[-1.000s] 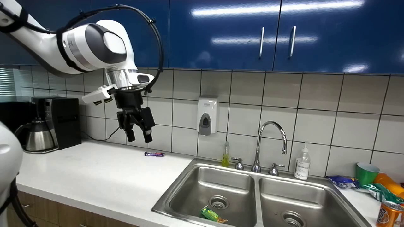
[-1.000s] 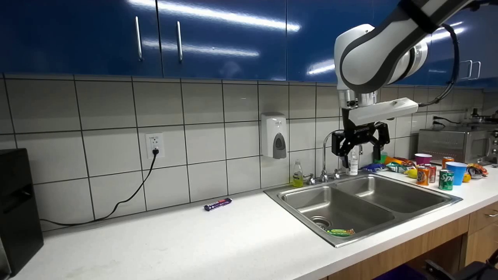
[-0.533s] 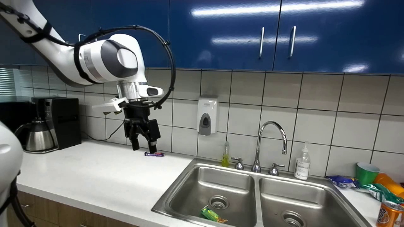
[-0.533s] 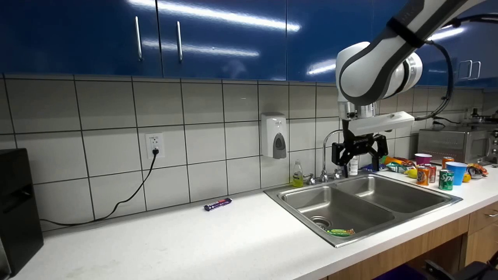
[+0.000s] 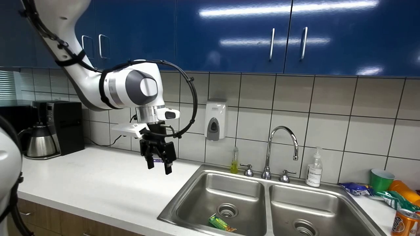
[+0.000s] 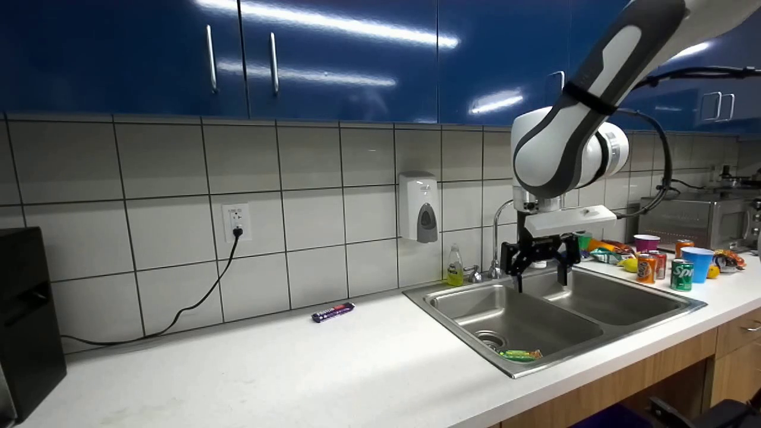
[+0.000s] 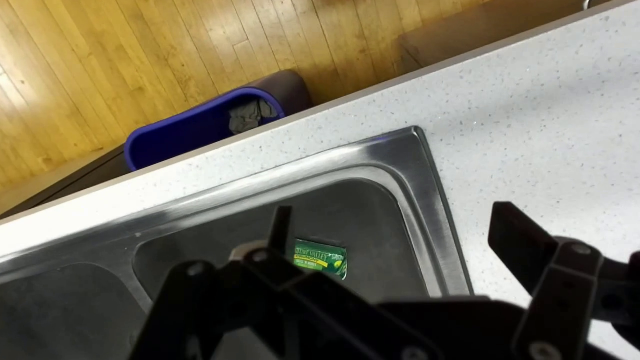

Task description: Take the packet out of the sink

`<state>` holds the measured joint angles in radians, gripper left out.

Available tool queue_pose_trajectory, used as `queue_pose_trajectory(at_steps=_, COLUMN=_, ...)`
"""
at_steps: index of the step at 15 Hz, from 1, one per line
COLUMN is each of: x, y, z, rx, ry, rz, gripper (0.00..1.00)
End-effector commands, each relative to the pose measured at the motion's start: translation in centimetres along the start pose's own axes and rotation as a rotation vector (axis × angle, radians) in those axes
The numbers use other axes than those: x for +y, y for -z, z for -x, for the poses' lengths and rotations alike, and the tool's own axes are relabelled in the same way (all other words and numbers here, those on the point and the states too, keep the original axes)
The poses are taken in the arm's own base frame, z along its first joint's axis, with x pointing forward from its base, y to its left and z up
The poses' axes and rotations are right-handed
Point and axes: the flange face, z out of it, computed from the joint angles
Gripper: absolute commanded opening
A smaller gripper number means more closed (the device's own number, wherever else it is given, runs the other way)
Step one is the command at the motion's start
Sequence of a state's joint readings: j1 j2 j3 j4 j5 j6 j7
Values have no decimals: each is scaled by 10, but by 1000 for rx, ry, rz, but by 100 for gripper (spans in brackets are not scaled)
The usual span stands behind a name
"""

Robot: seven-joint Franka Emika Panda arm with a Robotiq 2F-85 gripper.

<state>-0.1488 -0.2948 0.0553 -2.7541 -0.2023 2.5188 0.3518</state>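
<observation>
Steel sink (image 5: 182, 198): packet (image 5: 222, 223) at seven o'clock from drain (image 5: 227, 210) in an exterior view | gripper (image 5: 159, 168) jaws spread, nothing held | centre above packet, straddle its width, descend

In both exterior views we see white streaks glaring off the blue wall cabinets (image 5: 229, 29) above the sink (image 5: 267, 209), while the wall tiles (image 5: 256, 91) behind it are dimmer higher up. We find the countertop (image 5: 108, 183) beside the sink bright; in the wrist view a soft shadow crosses it, the pincer (image 7: 391, 220) looks nearly black, and glare spots the wooden floor (image 7: 150, 55) past the sink.
</observation>
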Motion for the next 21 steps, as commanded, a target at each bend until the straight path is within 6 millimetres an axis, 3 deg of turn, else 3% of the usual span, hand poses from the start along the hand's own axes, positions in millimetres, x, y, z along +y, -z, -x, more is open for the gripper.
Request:
queue_pose_trajectory(at_steps=1, x=5, y=-27, z=-28, rx=4, ry=25, rz=3, gripper=100)
queue_pose_trajectory(at_steps=11, x=15, y=-96, z=-97, rx=-23, ry=69, rz=6, gripper=100)
queue_pose_trajectory(at_steps=21, x=24, y=-159, z=-152, rx=-87, ry=194, rz=-64, gripper=100)
